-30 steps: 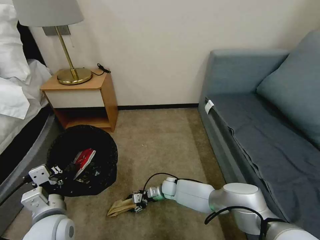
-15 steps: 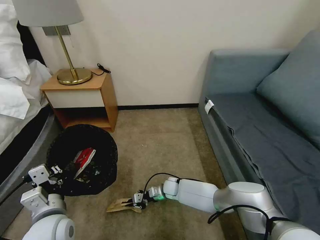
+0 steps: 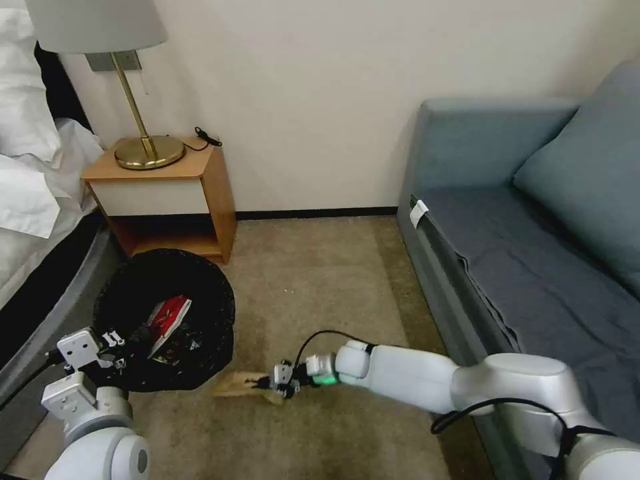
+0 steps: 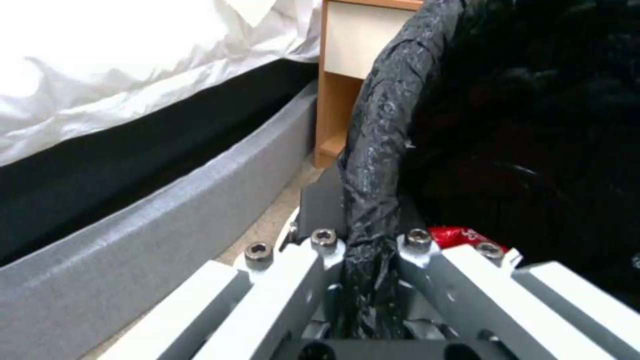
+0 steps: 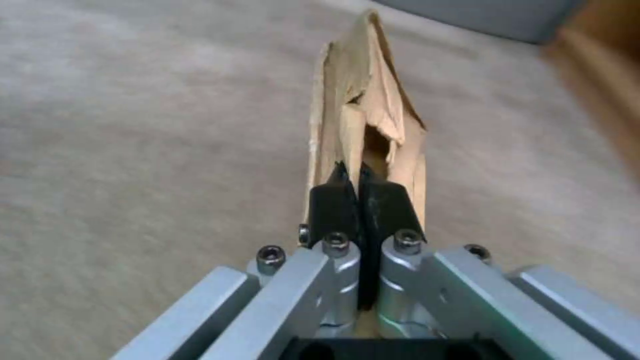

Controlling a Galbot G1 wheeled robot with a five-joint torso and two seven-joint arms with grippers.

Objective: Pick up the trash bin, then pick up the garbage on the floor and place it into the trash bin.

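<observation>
Now right gripper pinched tight on crumpled brown paper bag edge: light, floppy, tears easily. Left gripper clamped on trash bin rim, near left.

The room was evenly and softly lit, without hard shadows or glare. The head view was sharp. Both wrist views were soft, their backgrounds blurred, most at the edges.

Brass lamp on wooden nightstand, white bedding, blue-grey sofa, beige carpet
</observation>
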